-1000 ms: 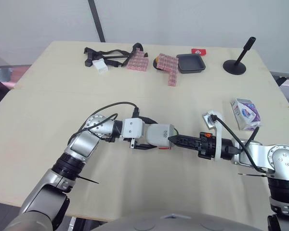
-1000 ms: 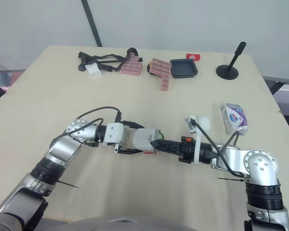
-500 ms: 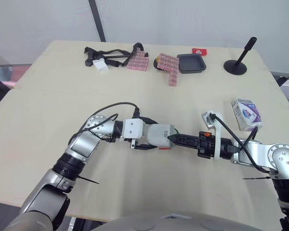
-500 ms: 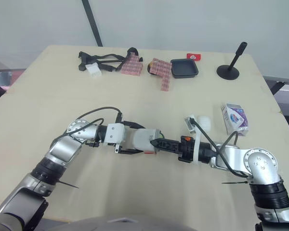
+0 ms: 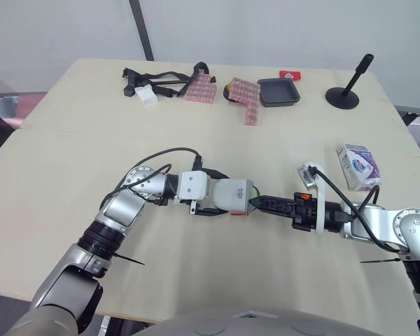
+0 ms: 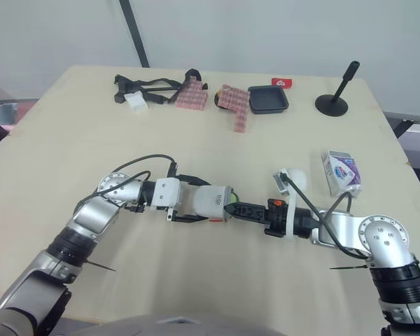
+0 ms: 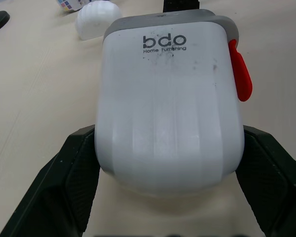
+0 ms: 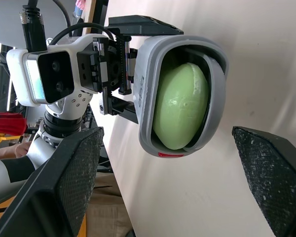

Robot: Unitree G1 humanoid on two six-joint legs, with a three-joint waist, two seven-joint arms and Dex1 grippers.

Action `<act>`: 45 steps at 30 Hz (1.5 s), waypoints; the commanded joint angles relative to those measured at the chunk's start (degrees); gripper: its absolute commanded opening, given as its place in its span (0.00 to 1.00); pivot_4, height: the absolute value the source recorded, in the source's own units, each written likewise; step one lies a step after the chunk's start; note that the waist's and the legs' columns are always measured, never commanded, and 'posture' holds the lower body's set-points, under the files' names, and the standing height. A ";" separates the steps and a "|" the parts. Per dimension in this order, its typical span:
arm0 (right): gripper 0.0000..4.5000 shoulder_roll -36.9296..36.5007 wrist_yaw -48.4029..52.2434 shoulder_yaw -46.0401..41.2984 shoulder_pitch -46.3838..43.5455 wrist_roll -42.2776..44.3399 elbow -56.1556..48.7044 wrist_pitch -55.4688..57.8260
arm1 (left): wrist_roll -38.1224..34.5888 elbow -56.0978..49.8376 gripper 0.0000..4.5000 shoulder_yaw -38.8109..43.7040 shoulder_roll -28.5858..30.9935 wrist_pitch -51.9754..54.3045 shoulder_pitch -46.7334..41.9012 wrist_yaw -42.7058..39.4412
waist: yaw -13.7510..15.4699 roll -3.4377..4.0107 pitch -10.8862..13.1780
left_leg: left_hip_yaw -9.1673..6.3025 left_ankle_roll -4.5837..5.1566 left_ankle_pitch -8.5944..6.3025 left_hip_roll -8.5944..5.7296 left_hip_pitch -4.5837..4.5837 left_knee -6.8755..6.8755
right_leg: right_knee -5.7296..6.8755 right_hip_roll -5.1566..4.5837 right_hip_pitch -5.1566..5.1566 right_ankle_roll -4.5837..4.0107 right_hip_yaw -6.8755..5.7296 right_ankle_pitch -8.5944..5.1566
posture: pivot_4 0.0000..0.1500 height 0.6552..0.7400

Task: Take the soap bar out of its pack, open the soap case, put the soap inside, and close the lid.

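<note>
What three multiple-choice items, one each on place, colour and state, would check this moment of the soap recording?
1. Where is the soap bar? A) on a shelf B) inside the soap case C) in a person's hand
2. What colour is the soap bar? A) pink B) blue C) green
3. How is the left gripper? A) shut on the soap case B) open, holding nothing C) shut on a cloth
Answers: 1 B, the right wrist view shows it within the case's opening; 2 C, it shows pale green there; 3 A, its two fingers press the case's sides.
</note>
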 commanded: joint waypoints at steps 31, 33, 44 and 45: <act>1.00 4.43 0.28 3.83 -2.81 -1.92 -0.02 -2.31 | -1.63 -3.30 0.81 0.59 -1.58 0.17 0.03 1.39 | -0.02 0.00 0.00 | 0.00 0.00 0.00 0.01 -0.01 -0.01 | -0.02 -0.01 0.01 0.00 -0.02 0.00 | 1.00 0.97; 1.00 4.41 0.32 3.86 -2.79 -1.91 0.00 -2.28 | -1.64 -3.34 0.81 0.62 -1.56 0.26 0.04 1.42 | -0.01 0.00 0.00 | 0.00 0.00 0.00 0.01 -0.01 -0.01 | -0.02 -0.01 0.01 0.00 -0.02 0.00 | 1.00 0.97; 0.65 5.35 -0.36 4.33 -3.40 -2.39 0.66 -2.50 | -1.66 -3.46 0.81 0.38 -2.01 0.55 -0.34 1.64 | -0.01 0.00 0.00 | 0.00 0.00 0.00 0.01 0.00 -0.02 | -0.02 -0.01 0.02 0.00 -0.02 0.00 | 1.00 0.97; 0.59 5.46 -0.48 4.36 -3.45 -2.55 0.74 -2.53 | -1.66 -3.48 0.81 0.37 -2.04 0.57 -0.35 1.65 | -0.02 0.00 0.00 | 0.00 0.00 0.00 0.01 0.00 -0.02 | -0.02 -0.01 0.02 0.00 -0.02 0.00 | 1.00 0.97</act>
